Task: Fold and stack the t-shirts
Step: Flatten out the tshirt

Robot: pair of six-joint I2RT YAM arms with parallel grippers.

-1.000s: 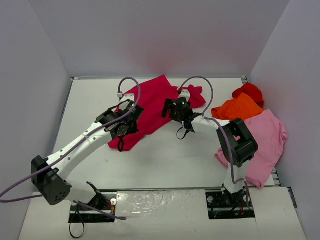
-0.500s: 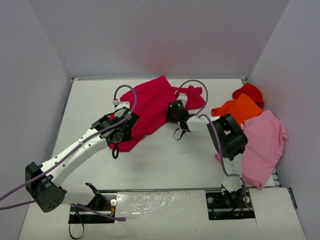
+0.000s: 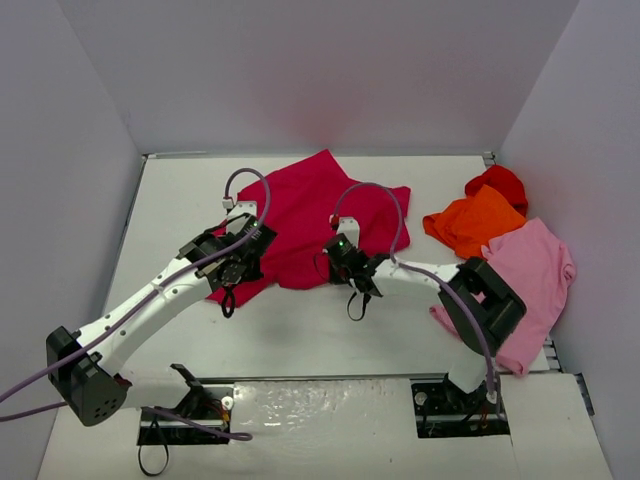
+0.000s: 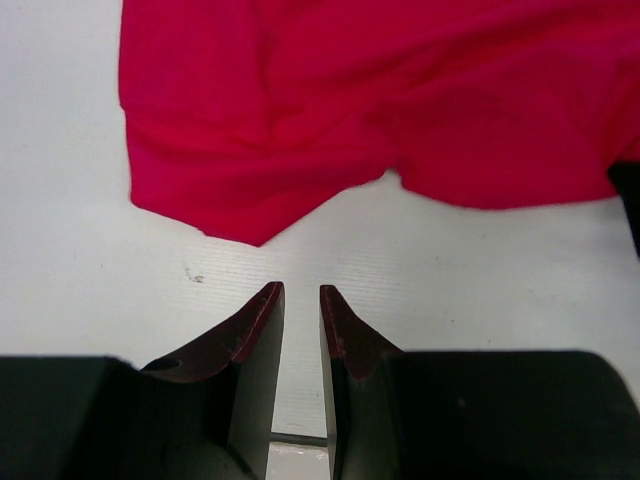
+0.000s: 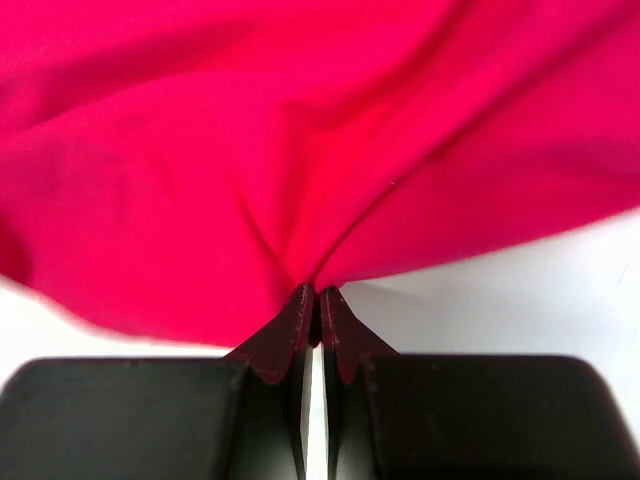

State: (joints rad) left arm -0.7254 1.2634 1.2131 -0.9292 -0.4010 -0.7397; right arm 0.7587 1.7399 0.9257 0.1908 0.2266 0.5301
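Note:
The large crimson-magenta t-shirt [image 3: 300,210] lies spread at the back middle of the table. My right gripper [image 3: 332,268] is at its near edge, shut on a pinch of the cloth [image 5: 300,200], which puckers into the fingertips of that gripper [image 5: 317,292]. Over the shirt's near left corner is my left gripper [image 3: 236,268]. In the left wrist view the left gripper [image 4: 300,292] stands narrowly open above bare table, nothing between its fingers, with the shirt's hem [image 4: 250,215] just ahead. The orange t-shirt [image 3: 475,222], red t-shirt [image 3: 500,183] and light pink t-shirt [image 3: 530,285] lie crumpled at the right.
White walls enclose the table on the left, back and right. The light pink shirt hangs partly over the table's right edge [image 3: 550,345]. Purple cables [image 3: 370,190] loop above both wrists.
My right gripper went from open to shut on the crimson shirt's edge and drew it nearer. The left gripper shifted slightly toward the near left corner.

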